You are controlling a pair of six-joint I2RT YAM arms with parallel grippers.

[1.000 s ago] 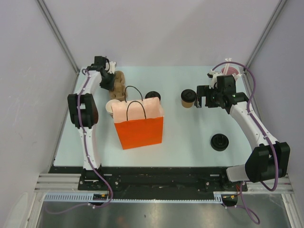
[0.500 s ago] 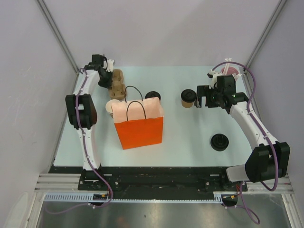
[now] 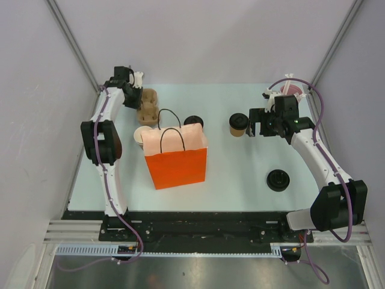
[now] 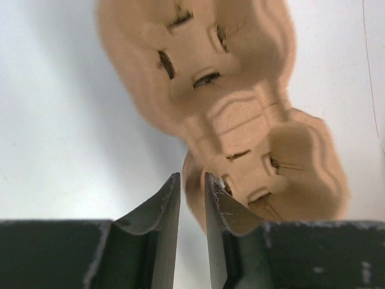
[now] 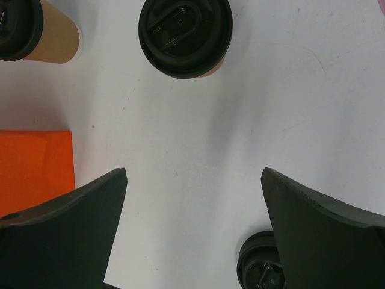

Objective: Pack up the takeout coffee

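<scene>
Pale table (image 3: 240, 186), grey walls (image 3: 198, 42), lidded cup (image 3: 238, 124)

Bag (image 3: 176, 158) stood centre-left on the table (image 3: 240, 168), tray (image 3: 147, 106) behind it at my left gripper (image 4: 192, 177), one cup (image 3: 193, 122) behind the bag, second cup (image 3: 239, 124) rightward, ahead of my right gripper (image 5: 194, 174).

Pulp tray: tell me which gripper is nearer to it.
Left. The left gripper is right at the tray rim; the right gripper is across the table, near a lidded cup.
</scene>
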